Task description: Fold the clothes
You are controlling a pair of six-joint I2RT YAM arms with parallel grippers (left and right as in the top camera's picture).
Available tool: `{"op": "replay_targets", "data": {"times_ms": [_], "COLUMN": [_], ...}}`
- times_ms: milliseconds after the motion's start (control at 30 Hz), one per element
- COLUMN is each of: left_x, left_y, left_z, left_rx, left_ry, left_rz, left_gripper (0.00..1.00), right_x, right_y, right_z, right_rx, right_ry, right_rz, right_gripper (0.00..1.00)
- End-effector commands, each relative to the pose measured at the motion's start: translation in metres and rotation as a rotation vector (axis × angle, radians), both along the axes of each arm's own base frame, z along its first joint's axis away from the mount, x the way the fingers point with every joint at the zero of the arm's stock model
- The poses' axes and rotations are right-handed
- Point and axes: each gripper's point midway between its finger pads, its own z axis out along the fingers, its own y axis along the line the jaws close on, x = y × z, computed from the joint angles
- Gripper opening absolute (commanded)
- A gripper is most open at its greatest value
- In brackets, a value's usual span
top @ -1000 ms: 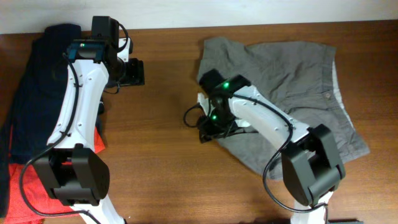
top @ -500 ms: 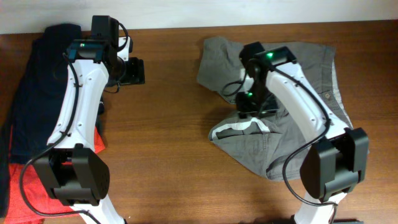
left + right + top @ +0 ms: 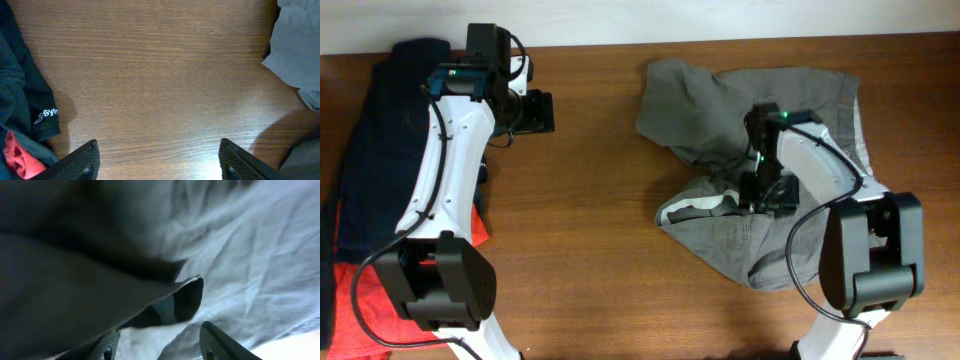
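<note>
The grey-khaki shorts (image 3: 720, 90) lie crumpled on the right half of the table, with a folded-over edge showing white lining (image 3: 700, 206). My right gripper (image 3: 765, 195) is low over the middle of the shorts. In the right wrist view its fingers (image 3: 157, 342) are apart, with light cloth (image 3: 250, 255) under them and a dark fold draped by the left finger. My left gripper (image 3: 532, 112) is open and empty above bare wood (image 3: 157, 150). The shorts' edge also shows at the right of the left wrist view (image 3: 295, 50).
A dark navy garment (image 3: 370, 150) lies along the table's left edge, with an orange-red garment (image 3: 360, 290) under it at the front left. Both show in the left wrist view, navy (image 3: 20, 90) and orange-red (image 3: 15, 155). Bare wood lies between the two arms.
My right gripper has moved from the shorts' left edge rightward across them, leaving that part folded as it was. The left arm has not moved.
</note>
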Motion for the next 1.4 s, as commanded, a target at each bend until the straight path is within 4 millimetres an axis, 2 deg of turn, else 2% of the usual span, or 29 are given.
{"op": "replay_targets", "data": {"times_ms": [0, 167, 367, 500, 533, 567, 600, 633, 733, 900, 1000, 1067, 1233, 1267, 1300, 1367], "left_x": [0.002, 0.002, 0.003, 0.003, 0.003, 0.003, 0.003, 0.003, 0.003, 0.007, 0.008, 0.009, 0.009, 0.009, 0.009, 0.009], "left_y": [0.002, 0.002, 0.002, 0.002, 0.002, 0.002, 0.002, 0.002, 0.002, 0.006, 0.012, 0.017, 0.017, 0.017, 0.017, 0.017], "left_z": [0.016, 0.016, 0.016, 0.016, 0.016, 0.016, 0.016, 0.016, 0.016, 0.018, 0.018, 0.018, 0.018, 0.018, 0.018, 0.018], "left_rx": [0.005, 0.005, 0.005, 0.005, 0.005, 0.005, 0.005, 0.005, 0.006, 0.005, 0.005, 0.005, 0.005, 0.006, 0.005, 0.005], "left_ry": [-0.042, -0.042, -0.043, -0.044, -0.044, -0.044, -0.044, -0.044, -0.047, -0.06, -0.066, -0.067, -0.067, -0.067, -0.067, -0.067], "left_rz": [-0.006, -0.005, -0.006, -0.005, -0.005, -0.006, -0.005, -0.005, -0.006, 0.003, 0.017, 0.026, 0.028, 0.027, 0.027, 0.028], "left_gripper": [0.76, 0.76, 0.77, 0.77, 0.77, 0.76, 0.77, 0.77, 0.77, 0.77, 0.76, 0.77, 0.76, 0.77, 0.76, 0.76], "right_x": [-0.004, 0.001, 0.017, 0.016, 0.013, 0.01, 0.007, 0.001, -0.004, 0.0, -0.003, -0.009, -0.032, -0.039, -0.049, -0.061], "right_y": [-0.004, -0.004, -0.006, -0.006, -0.006, -0.007, -0.006, -0.004, 0.006, 0.039, 0.07, 0.1, 0.166, 0.183, 0.202, 0.218], "right_z": [-0.011, -0.021, -0.022, -0.022, -0.022, -0.021, -0.021, -0.02, -0.014, 0.02, 0.049, 0.065, 0.066, 0.063, 0.059, 0.052], "right_rx": [-0.031, -0.038, -0.03, -0.024, -0.026, -0.027, -0.026, -0.013, 0.044, 0.219, 0.299, 0.33, 0.373, 0.38, 0.39, 0.388], "right_ry": [-0.019, -0.06, -0.125, -0.119, -0.107, -0.096, -0.081, -0.057, -0.039, -0.123, -0.196, -0.243, -0.254, -0.254, -0.248, -0.231], "right_rz": [-0.071, -0.11, -0.148, -0.153, -0.153, -0.153, -0.153, -0.155, -0.156, -0.102, -0.021, 0.075, 0.262, 0.315, 0.379, 0.44], "right_gripper": [0.56, 0.56, 0.56, 0.54, 0.5, 0.39, 0.19, 0.04, 0.04, 0.04, 0.04, 0.04, 0.04, 0.08, 0.2, 0.28]}}
